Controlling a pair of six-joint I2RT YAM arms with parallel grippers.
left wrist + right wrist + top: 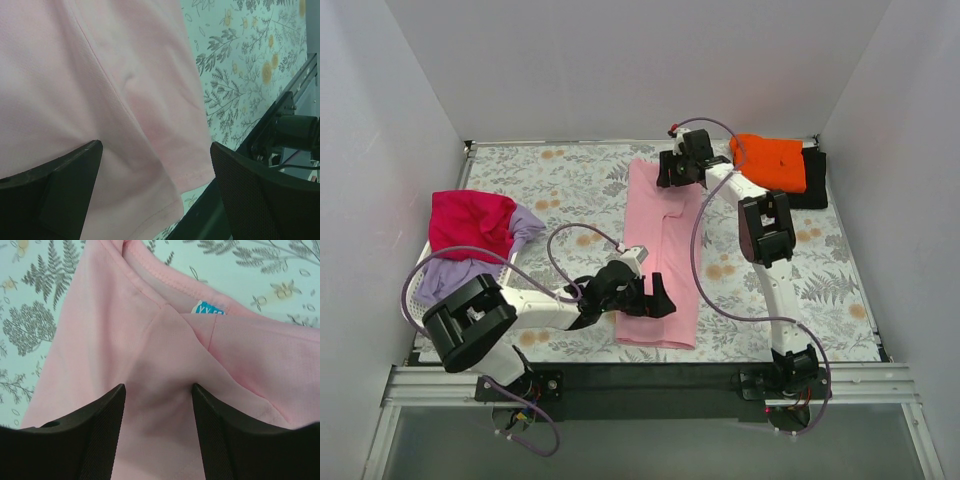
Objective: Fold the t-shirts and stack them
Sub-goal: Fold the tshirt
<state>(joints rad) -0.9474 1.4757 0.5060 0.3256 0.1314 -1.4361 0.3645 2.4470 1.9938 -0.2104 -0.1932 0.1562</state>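
The light pink t-shirt (pixel 660 240) lies as a long folded strip down the middle of the table. My left gripper (pixel 645 293) is open over its near hem, the cloth (pixel 125 100) between the wide-apart fingers (pixel 55 195). My right gripper (pixel 678 168) is open at the far collar end, its fingers (pixel 100 435) astride a raised ridge of pink cloth (pixel 165 355) below the collar label (pixel 209 308). The orange shirt (pixel 770 160) lies folded on the black shirt (pixel 815 178) at the back right. The magenta-red shirt (pixel 470 220) and the lavender shirt (pixel 455 272) are heaped at the left.
A white plastic laundry basket (pixel 420 292) under the heaped shirts stands at the table's left edge. White walls enclose the table on three sides. The black front rail (pixel 280 115) runs just past the pink shirt's near hem.
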